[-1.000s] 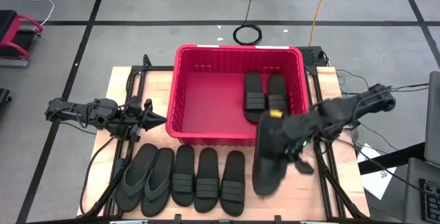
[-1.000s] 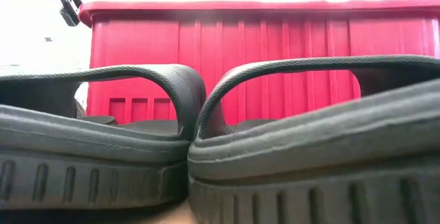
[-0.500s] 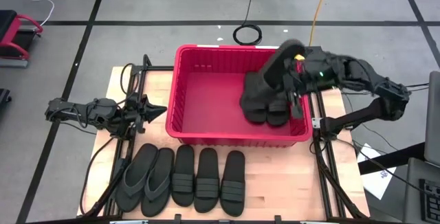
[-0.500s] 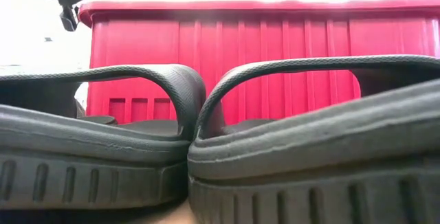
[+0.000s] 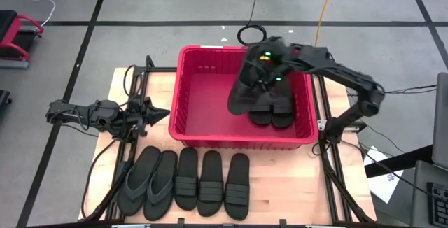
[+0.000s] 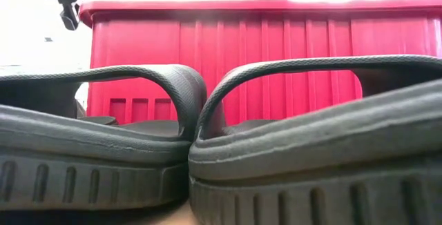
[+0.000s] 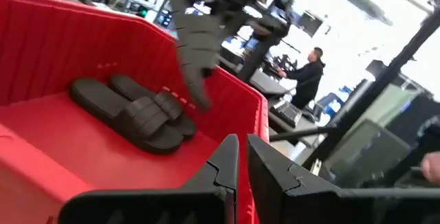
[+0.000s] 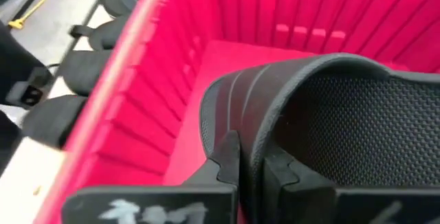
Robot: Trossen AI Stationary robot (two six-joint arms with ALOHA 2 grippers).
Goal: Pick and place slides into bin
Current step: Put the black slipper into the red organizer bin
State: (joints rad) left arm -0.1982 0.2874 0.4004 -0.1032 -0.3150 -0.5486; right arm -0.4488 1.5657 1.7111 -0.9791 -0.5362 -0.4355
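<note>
The red bin (image 5: 210, 98) stands mid-table. Two black slides (image 5: 271, 105) lie side by side on its floor at the right. My right gripper (image 5: 264, 61) reaches over the bin, shut on a third slide (image 5: 245, 91) that hangs above the bin floor. Several more slides (image 5: 199, 182) lie in a row on the table before the bin's near wall. My left gripper (image 5: 166, 114) waits shut and level beside the bin's left wall, with nothing between its fingers. My right gripper pinches the ribbed band strap (image 8: 240, 114) of the slide between its two fingers, at the strap's edge. The fingers (image 8: 227, 159) slant down from the bin's far right. The slide hangs clear below them, steeply tilted, its dotted footbed (image 8: 357, 128) toward the wrist.
A black frame of rails (image 5: 136, 81) borders the table beside the bin on both sides. The bin's floor is bare on its left half (image 5: 206, 105). Cables (image 5: 250, 33) lie on the ground behind. A person (image 7: 306, 73) stands in the room beyond.
My right gripper has carried the slide from above the table's near right, toward the far edge and over the bin's near wall, then left to above the bin's middle. It stayed shut on the slide, which has swung from nearly lengthwise over the table to hanging steeply.
</note>
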